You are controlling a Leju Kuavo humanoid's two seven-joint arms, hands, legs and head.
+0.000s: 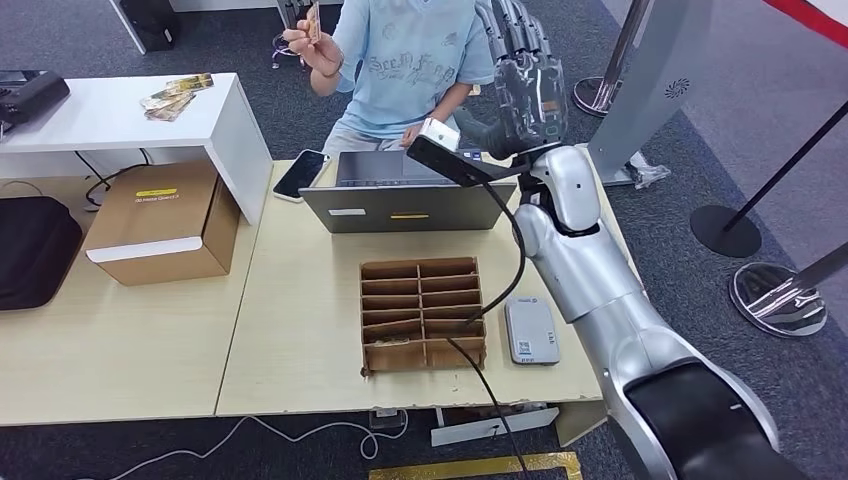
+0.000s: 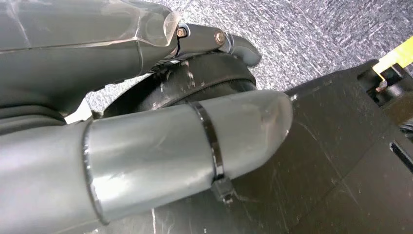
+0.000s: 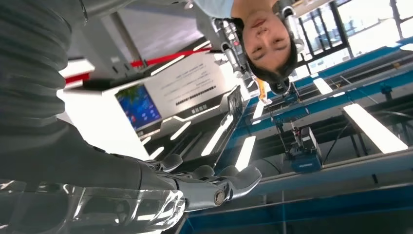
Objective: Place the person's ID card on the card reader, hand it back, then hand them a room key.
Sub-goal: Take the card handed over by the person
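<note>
My right hand (image 1: 522,75) is raised high beyond the laptop, its fingers stretched out towards the person (image 1: 410,60), and it holds nothing. The right wrist view shows those fingers (image 3: 214,183) extended and empty. The person holds a small card (image 1: 313,22) up in a raised hand, to the left of my hand and apart from it. The white card reader (image 1: 530,331) lies flat on the table beside my right forearm. My left hand (image 2: 160,122) hangs low over dark parts and grey carpet, with its thumb and fingers straight and nothing between them.
A cardboard divider box (image 1: 423,312) stands left of the reader. A grey laptop (image 1: 405,190) and a phone (image 1: 300,173) lie at the table's far edge. A cardboard box (image 1: 165,222) sits on the left table, and several cards (image 1: 178,95) lie on the white side table (image 1: 120,120).
</note>
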